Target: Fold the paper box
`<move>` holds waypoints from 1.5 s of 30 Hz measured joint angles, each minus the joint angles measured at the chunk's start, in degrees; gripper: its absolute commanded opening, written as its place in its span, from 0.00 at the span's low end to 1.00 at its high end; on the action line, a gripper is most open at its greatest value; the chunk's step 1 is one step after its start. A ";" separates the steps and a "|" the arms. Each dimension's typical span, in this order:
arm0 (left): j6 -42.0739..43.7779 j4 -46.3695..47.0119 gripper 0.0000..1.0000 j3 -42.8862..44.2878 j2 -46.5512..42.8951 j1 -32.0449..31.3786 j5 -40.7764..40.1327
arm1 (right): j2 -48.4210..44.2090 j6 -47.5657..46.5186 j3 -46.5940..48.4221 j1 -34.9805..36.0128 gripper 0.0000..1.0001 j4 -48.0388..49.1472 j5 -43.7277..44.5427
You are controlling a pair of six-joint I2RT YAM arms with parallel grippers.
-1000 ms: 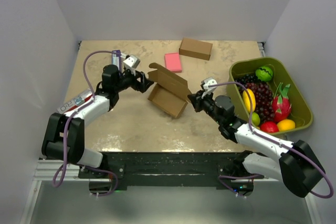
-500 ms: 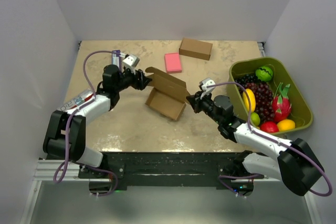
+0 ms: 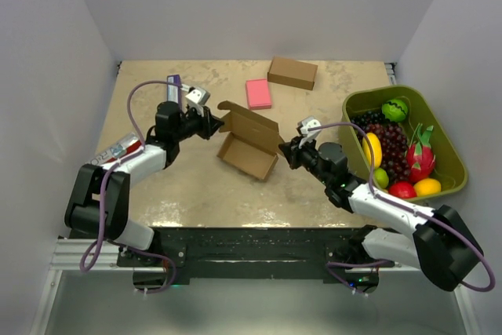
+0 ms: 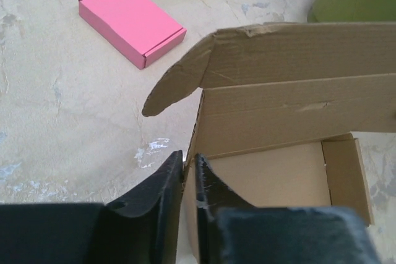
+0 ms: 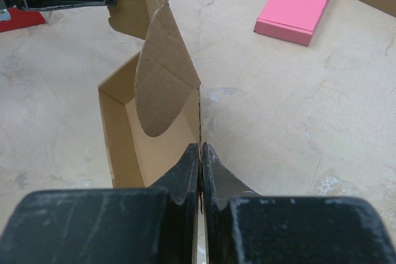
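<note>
Starting leftmost, the left gripper (image 3: 218, 125) is clamped on a wall of the single paper box (image 3: 249, 147), held open above the table (image 3: 196, 186); its right corner is pinched by the right gripper (image 3: 286, 151). One pink block (image 3: 258, 92) and one closed carton (image 3: 292, 73) are seen behind.

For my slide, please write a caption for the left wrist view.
Left gripper closed on a wall of the open paper box; a pink block lies beyond.

The paper box (image 3: 249, 154), plain brown thin cardboard, is held up above the table's centre as a shallow open tray, turned askew. Its creased lid panel is standing up along the tray's 1 o'clock side, with a rounded ear flap jutting from its 10 o'clock end.
</note>
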 measured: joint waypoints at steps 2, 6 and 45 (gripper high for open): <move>0.11 -0.04 0.04 -0.37 0.00 -0.42 -0.11 | 0.48 0.00 0.00 0.00 0.00 -0.04 0.35; -0.04 0.00 0.00 -0.39 0.00 -2.16 -1.03 | 1.53 0.09 0.22 0.00 0.00 -0.13 2.32; -19.06 27.41 0.00 -20.79 -1.22 -25.83 -39.19 | 10.47 20.28 2.99 12.11 0.01 -5.46 43.65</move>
